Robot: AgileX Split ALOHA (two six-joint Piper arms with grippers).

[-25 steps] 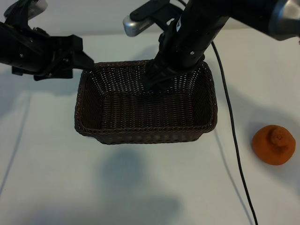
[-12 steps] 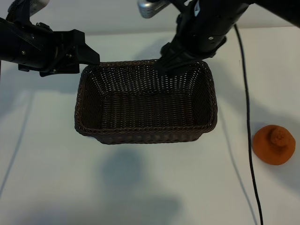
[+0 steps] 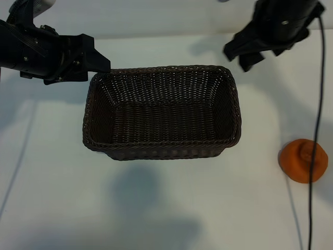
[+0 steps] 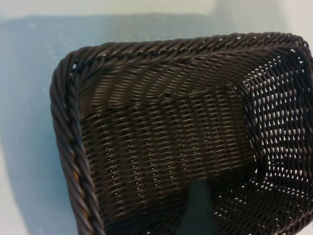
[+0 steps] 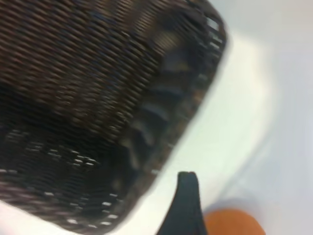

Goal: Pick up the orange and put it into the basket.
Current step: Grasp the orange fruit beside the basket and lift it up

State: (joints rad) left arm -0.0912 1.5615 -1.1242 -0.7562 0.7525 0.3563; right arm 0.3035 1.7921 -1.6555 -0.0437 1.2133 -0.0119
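The white table (image 3: 171, 208) carries all items. The basket (image 3: 162, 151), dark-brown wicker with a braided rim, stands at the centre of the table, upright, with nothing inside it. The left arm (image 3: 31, 47) sits beyond the basket's far left corner; the left gripper (image 3: 101, 63) is just beside that corner, its jaws standing open and holding nothing. The right arm (image 3: 281, 18) is above the table past the basket's far right corner; the right gripper (image 3: 238, 56) is clear of the rim, jaws open and empty. A black cable (image 3: 314, 130) hangs from the right arm and crosses the orange (image 3: 301, 160), which rests on the table well apart from the basket, off its right side.
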